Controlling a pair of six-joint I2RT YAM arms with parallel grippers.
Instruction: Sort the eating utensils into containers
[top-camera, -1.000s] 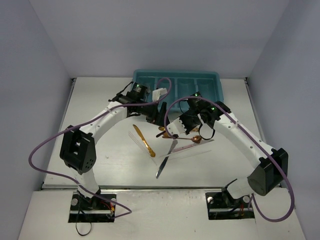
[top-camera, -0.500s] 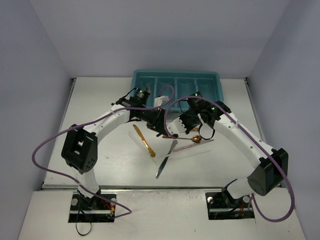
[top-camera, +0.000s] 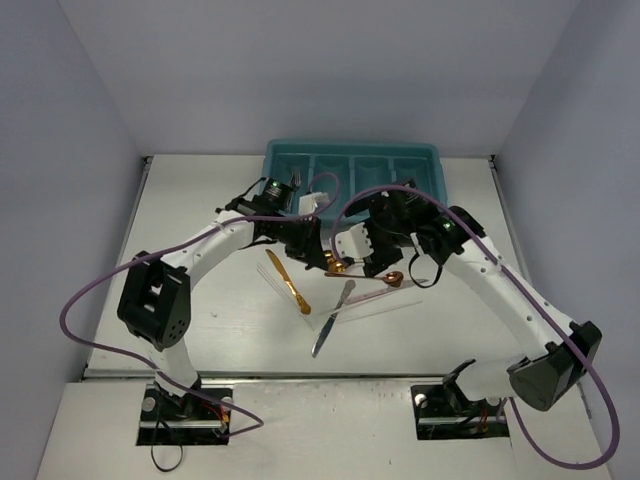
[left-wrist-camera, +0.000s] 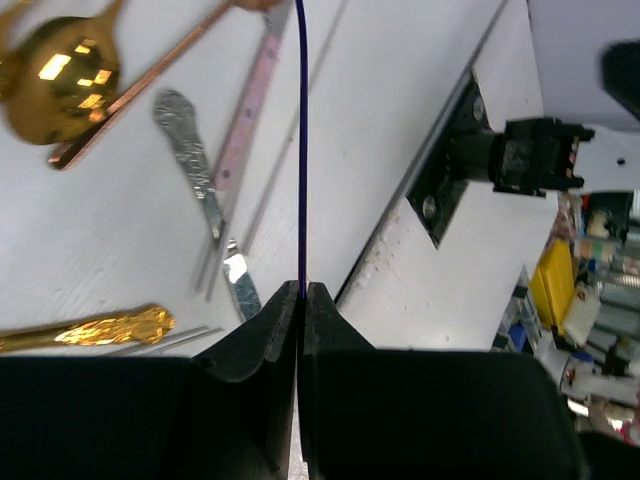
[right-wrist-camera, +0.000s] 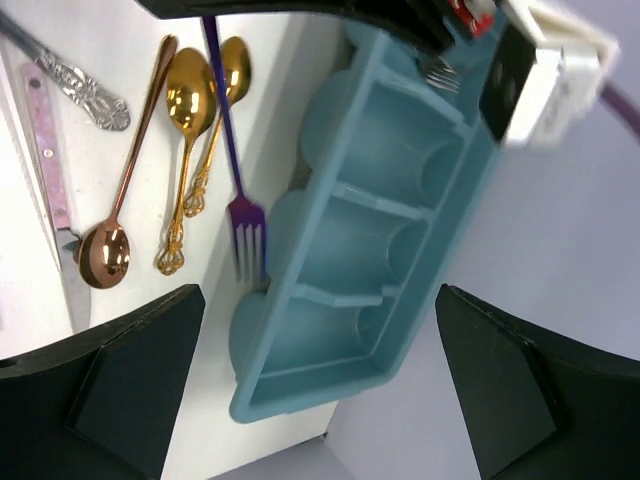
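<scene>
1. White surface between pale walls; both arms reach toward its middle from the near edge.
2. Teal tray lies at the far side of the surface, its long compartments side by side.
3. Left pincer: closed on the thin handle of a purple fork, which points away from the fingers.
4. Fork tines sit just beside the tray's long outer wall, outside every compartment.
5. Right pincer: fingers spread wide, gripping nothing, near the tray.
6. Loose on the surface in front of the tray: gold spoons, a copper spoon, a pink-handled knife, a silver knife and a gold knife.
</scene>
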